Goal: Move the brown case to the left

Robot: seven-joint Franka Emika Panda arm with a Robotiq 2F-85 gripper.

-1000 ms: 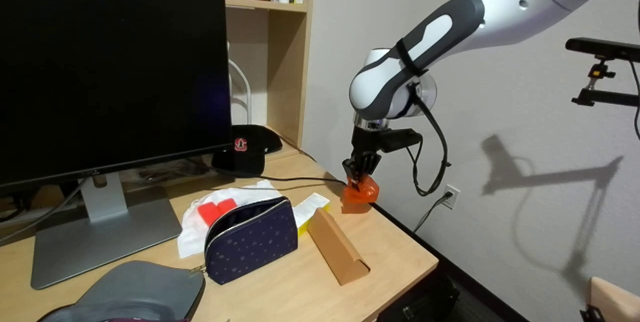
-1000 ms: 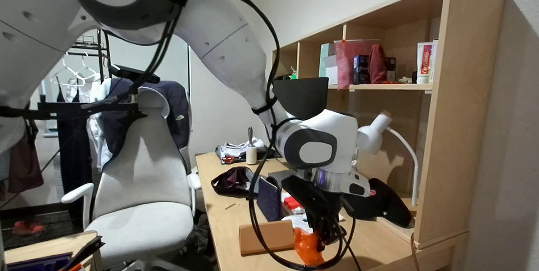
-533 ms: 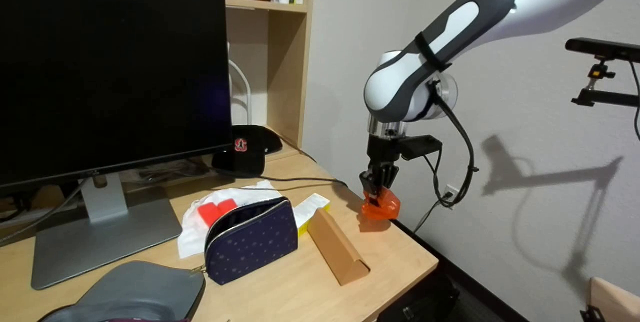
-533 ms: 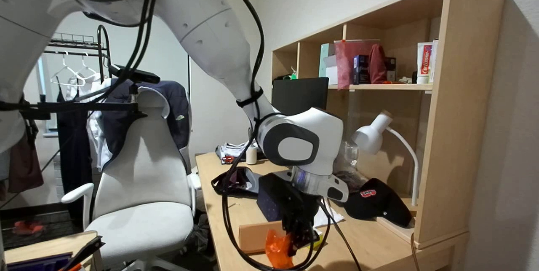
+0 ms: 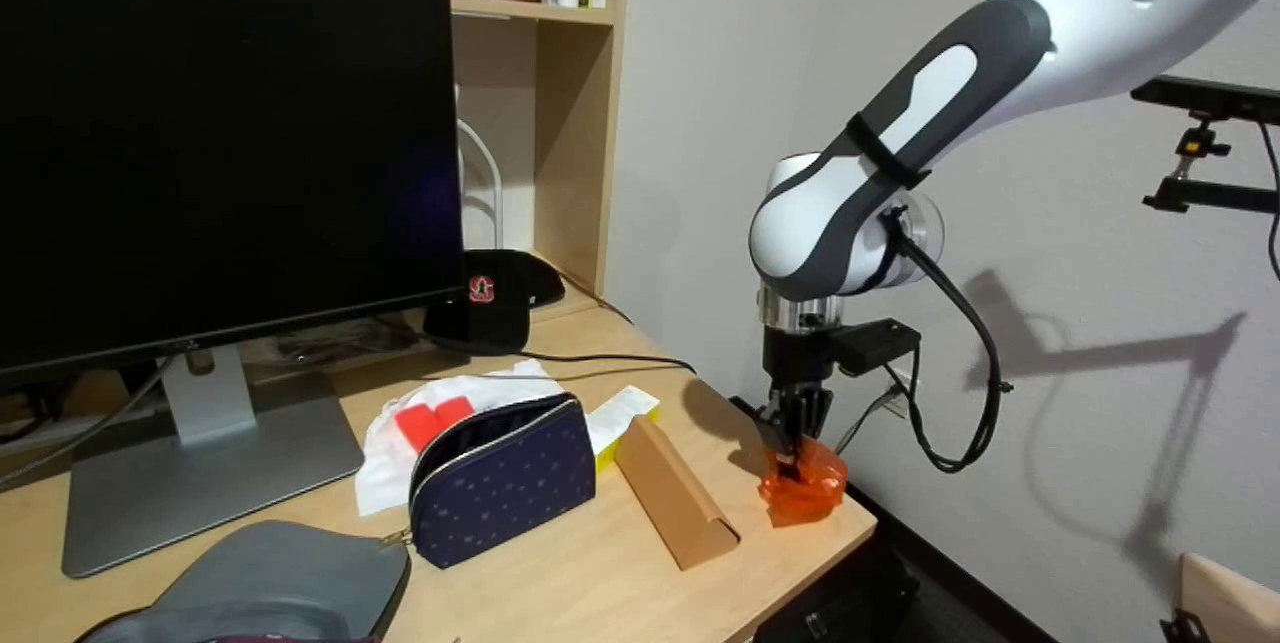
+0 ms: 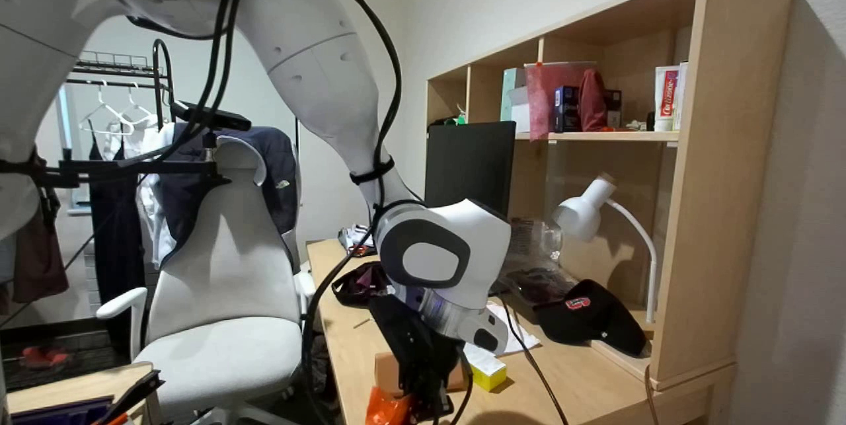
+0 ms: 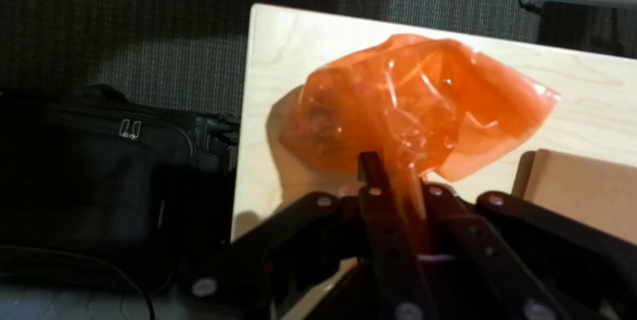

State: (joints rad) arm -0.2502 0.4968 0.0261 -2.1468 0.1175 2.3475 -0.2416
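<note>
The brown case (image 5: 672, 493) is a slim tan-brown box lying on the desk beside the dark dotted pouch. It also shows in an exterior view (image 6: 386, 372), partly hidden behind the arm, and its edge shows at the right of the wrist view (image 7: 582, 195). My gripper (image 7: 402, 180) is shut on a crumpled orange translucent bag (image 7: 408, 106). In an exterior view the gripper (image 5: 788, 463) points down with the orange bag (image 5: 808, 491) at the desk's corner, to the right of the case and apart from it. The bag touches the desk.
The navy dotted pouch (image 5: 505, 488) stands open left of the case. A white and yellow box (image 5: 620, 420) sits at the case's far end. A monitor (image 5: 220, 143), grey case (image 5: 280, 578) and black cap (image 5: 495, 301) are farther left. The desk edge (image 5: 810, 571) is near.
My gripper has carried the orange bag along the desk toward its near corner and lowered it. The brown case and the pouch have not moved.
</note>
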